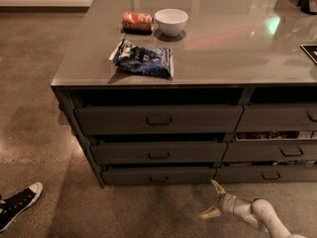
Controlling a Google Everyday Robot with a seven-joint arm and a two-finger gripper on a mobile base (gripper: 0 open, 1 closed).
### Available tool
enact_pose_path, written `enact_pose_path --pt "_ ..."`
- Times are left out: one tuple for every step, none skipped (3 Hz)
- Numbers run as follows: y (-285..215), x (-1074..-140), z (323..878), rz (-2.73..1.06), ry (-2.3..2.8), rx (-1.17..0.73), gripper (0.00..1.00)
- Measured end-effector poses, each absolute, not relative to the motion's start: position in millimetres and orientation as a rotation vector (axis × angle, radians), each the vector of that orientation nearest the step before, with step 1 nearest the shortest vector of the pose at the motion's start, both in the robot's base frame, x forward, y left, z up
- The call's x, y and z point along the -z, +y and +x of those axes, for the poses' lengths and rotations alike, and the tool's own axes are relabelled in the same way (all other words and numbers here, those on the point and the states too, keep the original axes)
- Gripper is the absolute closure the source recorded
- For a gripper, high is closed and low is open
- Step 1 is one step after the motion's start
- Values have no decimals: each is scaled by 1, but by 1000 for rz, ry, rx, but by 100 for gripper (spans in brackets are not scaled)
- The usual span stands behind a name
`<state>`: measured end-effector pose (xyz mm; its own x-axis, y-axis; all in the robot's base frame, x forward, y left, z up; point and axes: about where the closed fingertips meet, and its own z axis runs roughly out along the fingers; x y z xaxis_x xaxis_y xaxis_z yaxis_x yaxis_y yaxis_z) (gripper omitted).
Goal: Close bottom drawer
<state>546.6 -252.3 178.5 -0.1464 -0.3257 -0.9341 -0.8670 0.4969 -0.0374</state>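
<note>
Dark grey and matte, flat-fronted, the bottom drawer (129, 175) sat up and to the left of the gripper (208, 199). It was the lowest of the wide stack, and its right end came very near the upper fingertip; I could not tell whether they touched. It stood a little out from the cabinet, with a strip of dark interior showing above its front. Its small bail handle (158, 179) lay farther left of the pincer.

The gripper hung low over the polished concrete floor (124, 212), just before the drawer's right corner. Its two pale tapered fingers (210, 213) were splayed wide with nothing between them, pointing left from a smooth, rounded white wrist.

High above the pincer lay the glossy grey countertop (237, 58). On it, up and to the left, were a crinkled blue snack bag (143, 59), a round white bowl (171, 21) and a red can (137, 21) on its side. Far to the left, at floor level, lay a black canvas sneaker (20, 205) with a white toe.
</note>
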Motion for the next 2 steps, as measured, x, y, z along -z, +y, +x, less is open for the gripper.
enact_pose_path --pt "-266 -191 538 -1052 1730 -623 0" --pt "-278 -209 526 -1071 1742 -580 0"
